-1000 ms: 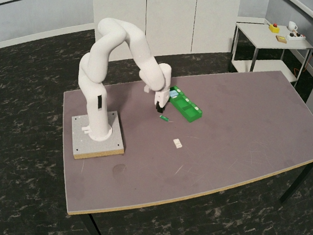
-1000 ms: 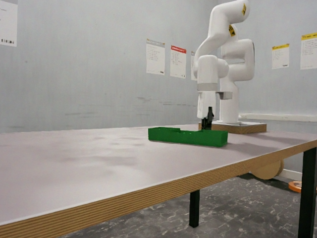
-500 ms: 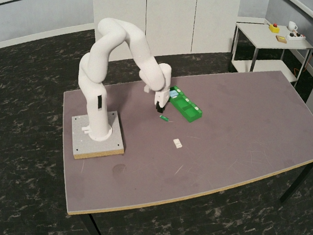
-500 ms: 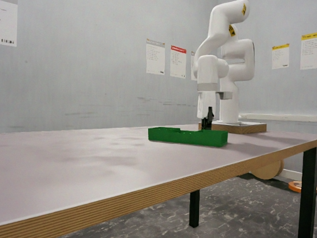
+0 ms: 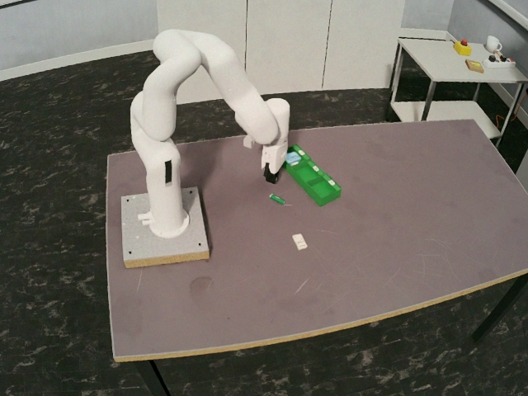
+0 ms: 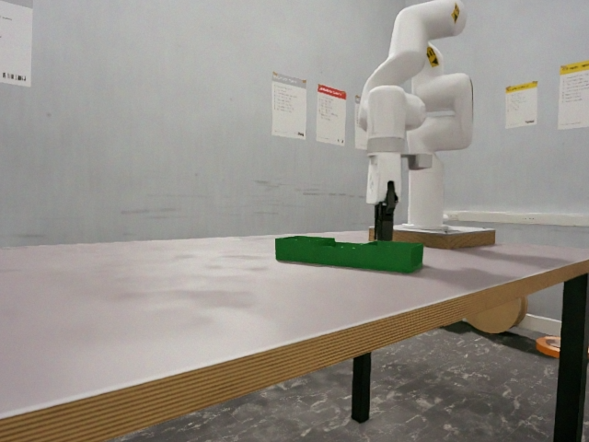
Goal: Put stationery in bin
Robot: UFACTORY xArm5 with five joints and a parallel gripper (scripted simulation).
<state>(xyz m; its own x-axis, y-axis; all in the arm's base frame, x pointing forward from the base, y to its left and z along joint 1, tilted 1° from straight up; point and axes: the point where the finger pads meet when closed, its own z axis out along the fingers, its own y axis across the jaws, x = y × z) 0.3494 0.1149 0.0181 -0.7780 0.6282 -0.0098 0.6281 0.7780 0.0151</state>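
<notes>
Hovering beside the green bin, the gripper clamps something unidentifiable.

- The top view looks down at a steep slant from high above the table's front edge, far enough back to take in the whole table, the floor around it, the arm on its base at left, and a side table at the far right.
- The exterior view sits low, near table height, close to one edge, and looks along the surface toward the arm and a wall with posters.
- Both views share the table, the arm, the claw and the green bin, seen from roughly opposite sides.
</notes>
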